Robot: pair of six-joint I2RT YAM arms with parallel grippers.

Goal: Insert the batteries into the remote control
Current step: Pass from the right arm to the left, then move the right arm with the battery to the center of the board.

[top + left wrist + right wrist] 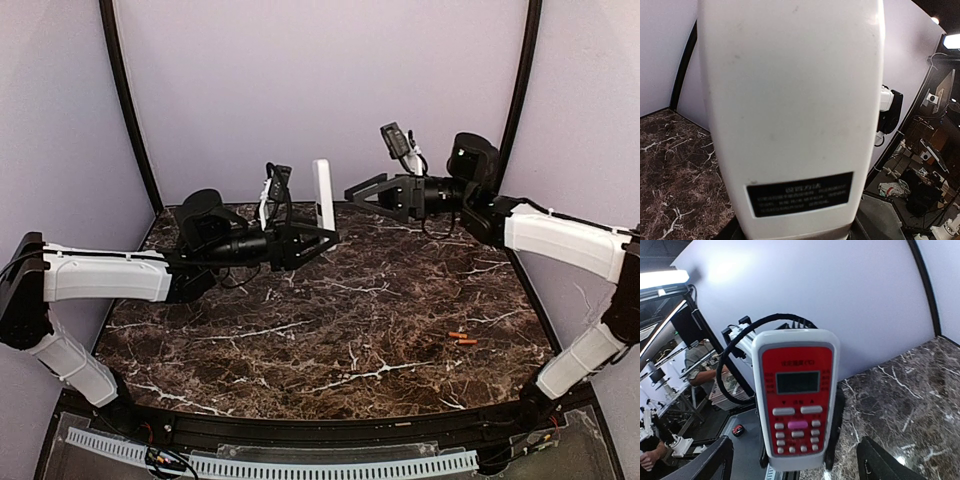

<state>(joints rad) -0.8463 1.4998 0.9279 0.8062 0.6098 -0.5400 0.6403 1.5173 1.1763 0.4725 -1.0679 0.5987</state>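
Note:
My left gripper (325, 236) is shut on the lower end of the remote control (323, 193) and holds it upright above the back of the table. The left wrist view is filled by its plain white back (790, 100) with a black label (799, 194). My right gripper (352, 193) is open and empty, just right of the remote and pointing at it. The right wrist view shows the remote's red front (796, 400) with screen and buttons, between my open fingers (710, 465). The two orange batteries (462, 338) lie side by side on the table at the right.
The dark marble table (330, 320) is walled by lilac panels (320, 80) at the back and sides, with black corner posts (128, 100). A slotted white rail (300, 467) runs along the front edge.

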